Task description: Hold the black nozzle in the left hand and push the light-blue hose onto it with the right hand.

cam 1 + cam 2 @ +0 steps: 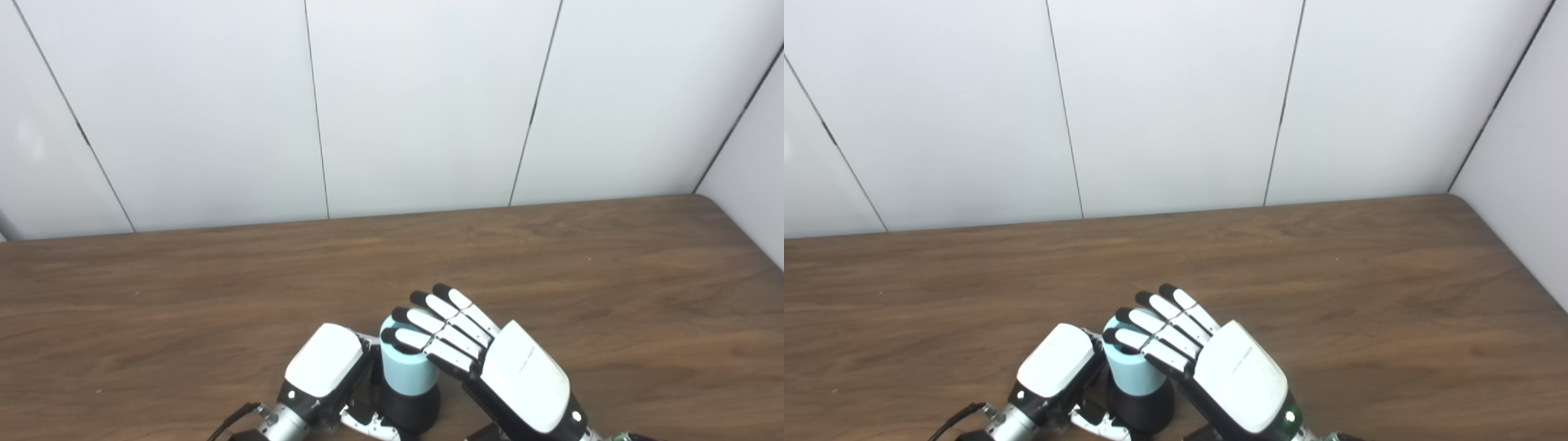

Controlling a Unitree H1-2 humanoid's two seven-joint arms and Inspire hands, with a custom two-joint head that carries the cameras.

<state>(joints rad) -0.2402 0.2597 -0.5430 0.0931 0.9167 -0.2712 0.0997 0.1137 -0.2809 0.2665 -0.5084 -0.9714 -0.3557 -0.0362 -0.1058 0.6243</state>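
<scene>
at the table's (184, 306) near edge, left hand (324, 367) fingers hidden behind nozzle (409, 409), grip unclear; right hand (490, 361) fingers spread over hose (404, 367)

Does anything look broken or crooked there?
Nothing looks broken. The light-blue hose stands upright on the black nozzle, which the left hand grips. The right hand rests flat-fingered over the hose's top.
</scene>
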